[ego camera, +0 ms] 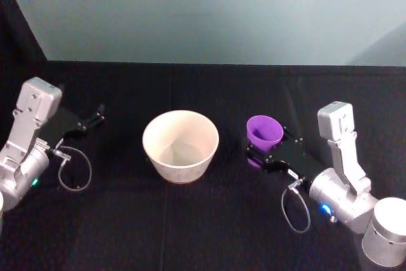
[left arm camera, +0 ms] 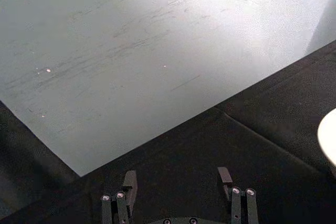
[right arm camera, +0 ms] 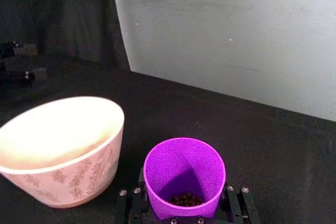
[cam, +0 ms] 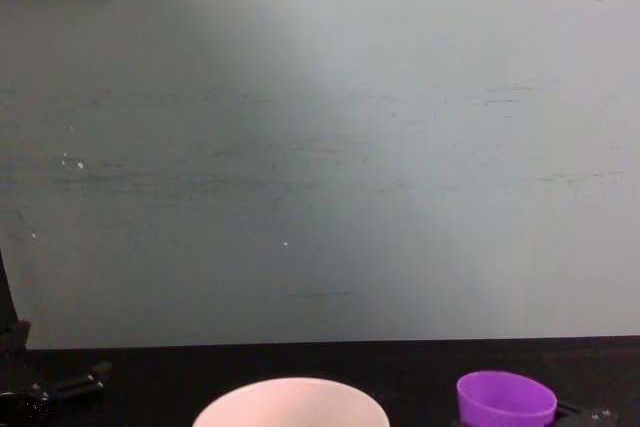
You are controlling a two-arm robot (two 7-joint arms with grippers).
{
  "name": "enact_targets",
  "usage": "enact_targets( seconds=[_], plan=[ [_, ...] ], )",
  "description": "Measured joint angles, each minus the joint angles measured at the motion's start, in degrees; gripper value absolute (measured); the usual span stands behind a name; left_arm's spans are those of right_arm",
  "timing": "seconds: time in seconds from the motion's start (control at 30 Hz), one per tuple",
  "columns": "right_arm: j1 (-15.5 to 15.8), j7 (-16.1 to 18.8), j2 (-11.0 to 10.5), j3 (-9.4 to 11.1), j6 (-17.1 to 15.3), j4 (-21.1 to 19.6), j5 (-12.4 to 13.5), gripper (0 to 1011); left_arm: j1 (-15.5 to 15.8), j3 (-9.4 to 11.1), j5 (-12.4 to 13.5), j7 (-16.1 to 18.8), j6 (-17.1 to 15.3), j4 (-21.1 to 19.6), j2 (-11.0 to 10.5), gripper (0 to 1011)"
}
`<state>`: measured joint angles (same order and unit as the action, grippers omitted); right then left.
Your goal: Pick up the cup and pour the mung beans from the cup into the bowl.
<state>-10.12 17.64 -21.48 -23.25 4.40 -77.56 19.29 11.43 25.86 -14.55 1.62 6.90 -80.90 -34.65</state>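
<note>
Tipping too early is the main risk: unless the cup [right arm camera: 181,169] is first carried over the bowl [right arm camera: 63,182], beans [right arm camera: 185,200] would scatter onto the black surface [ego camera: 209,220]. Its smooth, tapering wall could also slide, since the right jaws appear closed on it low down, one on each side. The cup is bright purple and handleless, just right of the bowl, with a shallow layer of dark beans at its bottom. The left jaws hang open and empty, well left of the bowl.
</note>
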Motion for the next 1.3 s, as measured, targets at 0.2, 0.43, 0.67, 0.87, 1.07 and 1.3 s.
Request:
enact_targets(
  seconds=[0.2, 0.43, 0.67, 0.87, 1.07, 1.3],
  plan=[
    [1.02, -0.91, -0.16, 1.78, -2.42, -4.24, -0.46, 731, 0.0, 0.0, 0.0, 0.0, 0.0, 0.0, 0.0, 1000],
    [1.23, -1.65, -0.51, 3.4, -5.94, -8.8, -0.86, 730, 0.0, 0.0, 0.0, 0.0, 0.0, 0.0, 0.0, 1000],
    [0.29, -1.32, -0.57, 4.72, -10.08, -12.34, -1.51, 731, 0.0, 0.0, 0.0, 0.0, 0.0, 0.0, 0.0, 1000],
    [-0.2, -0.86, -0.33, 4.91, -11.2, -12.42, -1.7, 731, 0.0, 0.0, 0.0, 0.0, 0.0, 0.0, 0.0, 1000],
    [-0.13, -0.86, -0.36, 4.87, -11.1, -12.42, -1.67, 731, 0.0, 0.0, 0.0, 0.0, 0.0, 0.0, 0.0, 1000],
    [-0.08, -0.88, -0.39, 4.83, -10.96, -12.42, -1.64, 731, 0.0, 0.0, 0.0, 0.0, 0.0, 0.0, 0.0, 1000]
  ],
)
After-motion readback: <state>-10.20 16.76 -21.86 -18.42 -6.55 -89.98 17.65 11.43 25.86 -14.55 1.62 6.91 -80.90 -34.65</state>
